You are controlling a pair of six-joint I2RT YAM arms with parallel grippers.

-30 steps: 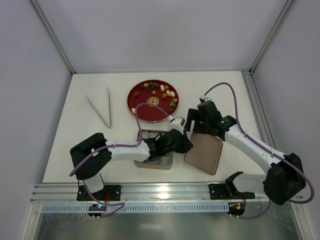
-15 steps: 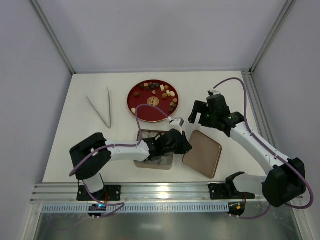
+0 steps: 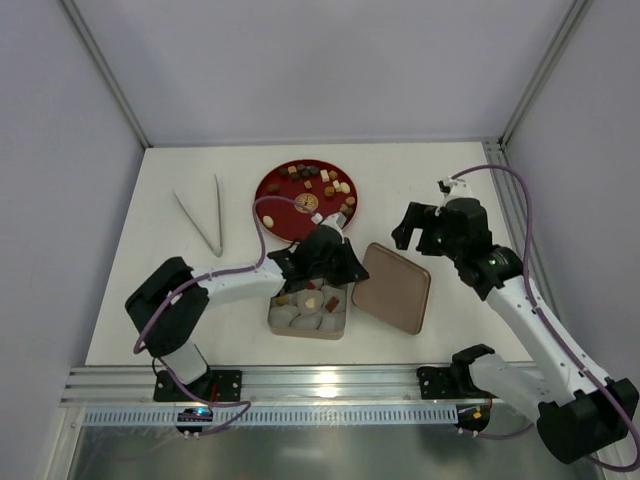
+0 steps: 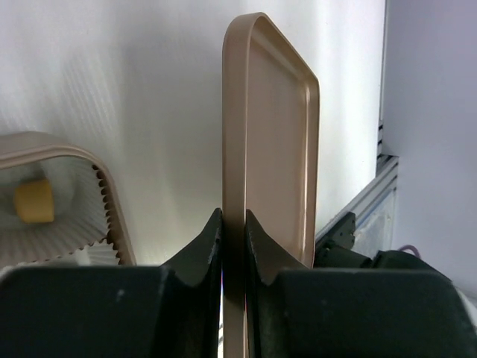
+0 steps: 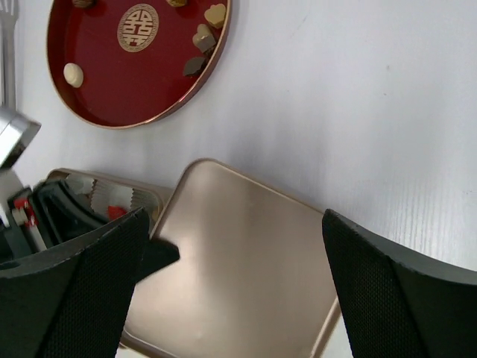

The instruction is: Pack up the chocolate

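Just right of the open tin (image 3: 308, 334), tan lid (image 3: 392, 288) held up at a tilt, pinched at its left rim by the left gripper (image 3: 340, 264). Fingers clamped hard on that thin edge, plain to see in the left wrist view. Held well clear of the table (image 3: 450, 180). Beyond the lid's far corner, right gripper (image 3: 414, 232) raised, fingers spread wide, holding nothing.

Of the chocolate (image 3: 322, 180), most scattered on the red plate (image 3: 284, 216) behind the tin, mainly along its far and right side. A few pieces (image 3: 312, 302) already down among the white paper cups (image 3: 288, 316) in the tin.

Judging by so much left on the plate: parking the lid, not closing up. Keep it up until the right gripper has hold of it, then open the left fingers and back straight out along the lid's plane, so as not to flip it by the rim. Leave a gap between lid and tin. Avoid nudging the tin or jolting the cups and their pieces. Set the lid away from the plate, off the path from plate to tin. Bring the right arm in to grasp the lid. Metal tongs (image 3: 205, 222) well off to the left, untouched.
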